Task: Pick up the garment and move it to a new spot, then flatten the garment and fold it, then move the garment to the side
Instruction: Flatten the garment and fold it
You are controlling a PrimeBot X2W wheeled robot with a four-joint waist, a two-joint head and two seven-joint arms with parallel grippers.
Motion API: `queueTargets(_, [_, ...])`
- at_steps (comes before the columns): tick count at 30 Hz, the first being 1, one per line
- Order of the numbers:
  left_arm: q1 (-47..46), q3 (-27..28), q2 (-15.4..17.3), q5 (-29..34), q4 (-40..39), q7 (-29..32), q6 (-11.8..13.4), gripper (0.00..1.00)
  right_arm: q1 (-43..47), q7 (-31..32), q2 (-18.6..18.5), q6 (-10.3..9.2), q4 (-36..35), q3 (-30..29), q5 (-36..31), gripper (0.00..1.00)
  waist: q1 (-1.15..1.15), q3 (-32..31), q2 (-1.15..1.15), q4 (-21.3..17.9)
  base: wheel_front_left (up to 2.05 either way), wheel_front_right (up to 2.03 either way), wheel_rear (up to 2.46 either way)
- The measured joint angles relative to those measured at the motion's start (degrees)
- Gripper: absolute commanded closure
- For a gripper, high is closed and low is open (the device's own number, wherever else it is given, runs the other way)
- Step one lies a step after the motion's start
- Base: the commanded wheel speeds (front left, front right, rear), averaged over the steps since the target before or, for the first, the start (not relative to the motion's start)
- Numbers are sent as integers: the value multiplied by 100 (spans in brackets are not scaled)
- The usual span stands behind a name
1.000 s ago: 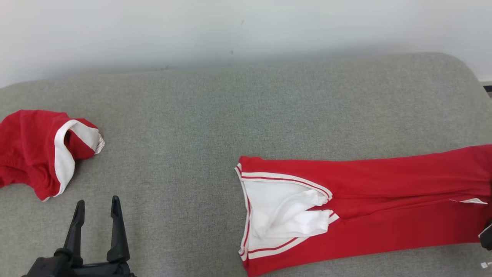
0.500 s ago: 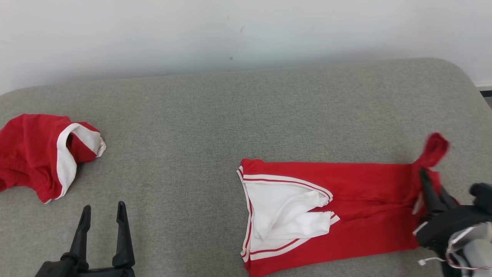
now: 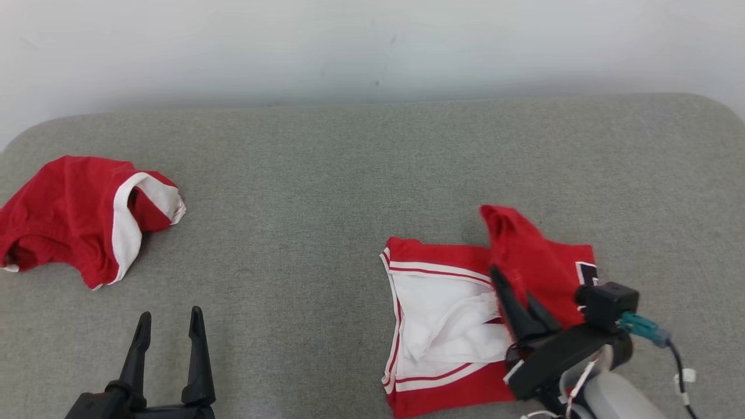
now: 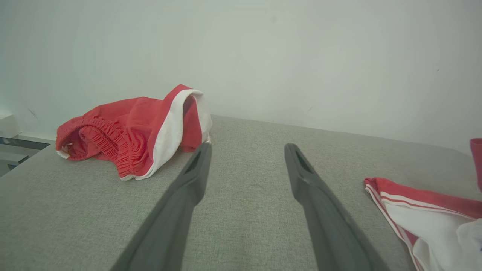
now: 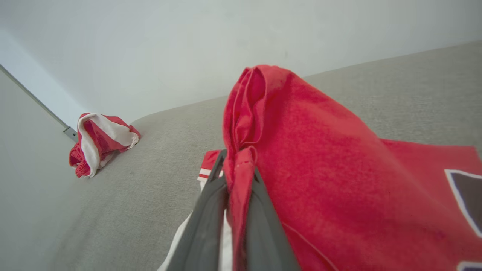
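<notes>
Red garment (image 3: 538, 262) pinched in right gripper (image 3: 512, 282), dark patch (image 3: 586, 272) unreadable, left gripper (image 3: 170, 312) spread wide

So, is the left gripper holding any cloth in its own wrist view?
No, the left gripper stands open, with bare grey cushion showing between its fingers.

wall (image 3: 372, 46): plain, pale, faintly scuffed | furniture: grey woven upholstered cushion (image 3: 302, 174), rounded far corners, meets the wall | light: soft, even, dim shadow band along the wall's foot
</notes>
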Motion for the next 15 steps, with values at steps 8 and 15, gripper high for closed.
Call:
queueTargets(8, [-27,-67,0,-29,49,-1,8,0,29,134,586,0,-22,266,-164,100,0,2,0,212,0,0,0])
queueTargets(15, [-80,-108,0,-51,108,0,27,0,-29,140,976,0,301,476,-225,62,0,20,0,351,0,0,0])
